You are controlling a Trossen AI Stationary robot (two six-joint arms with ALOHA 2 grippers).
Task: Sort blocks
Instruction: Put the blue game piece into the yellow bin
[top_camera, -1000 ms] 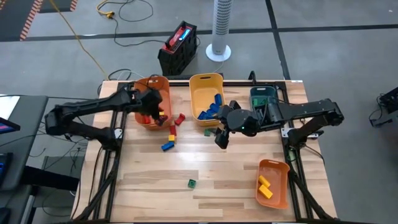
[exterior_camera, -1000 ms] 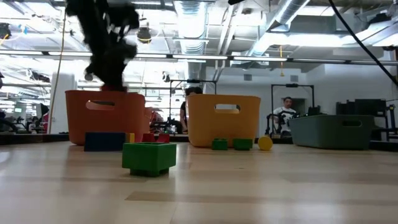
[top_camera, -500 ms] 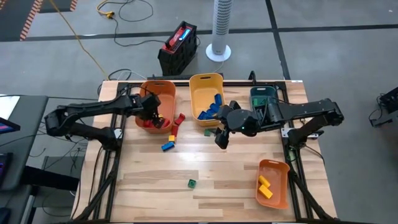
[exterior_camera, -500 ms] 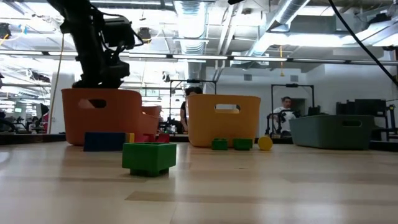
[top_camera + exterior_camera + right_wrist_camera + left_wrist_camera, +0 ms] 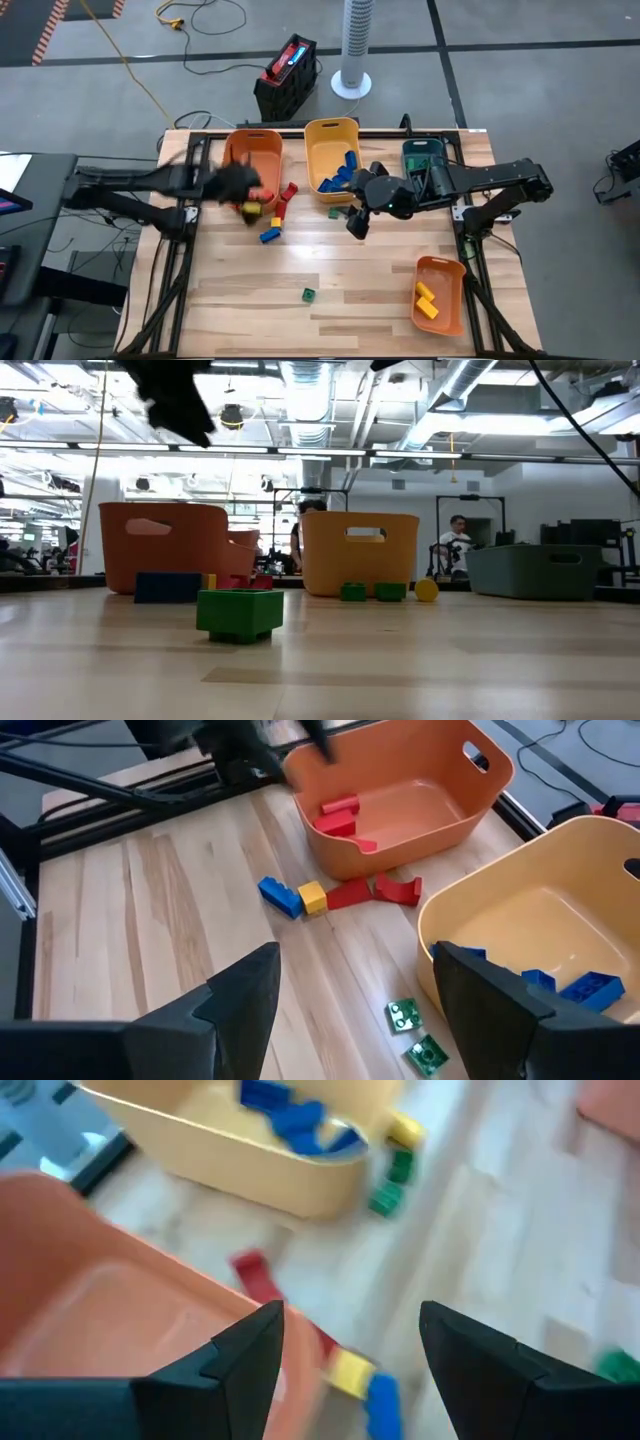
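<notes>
High view: left gripper (image 5: 238,183) blurred over orange bin (image 5: 252,147) front edge; loose blocks (image 5: 270,232) beside it. Right gripper (image 5: 356,222) near yellow bin (image 5: 332,136).
Low view: green block (image 5: 239,610) alone up front.
Wrist views: both claws wide, empty.

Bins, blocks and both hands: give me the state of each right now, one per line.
Left hand: open, empty, by the orange bin.
Right hand: open, empty, near the yellow bin.
Orange bin: upright, red blocks inside.
Yellow bin: upright, blue blocks inside.
Teal bin: upright, contents hidden.
Corner orange bin: yellow blocks inside.
Lone green block: loose on table.
</notes>
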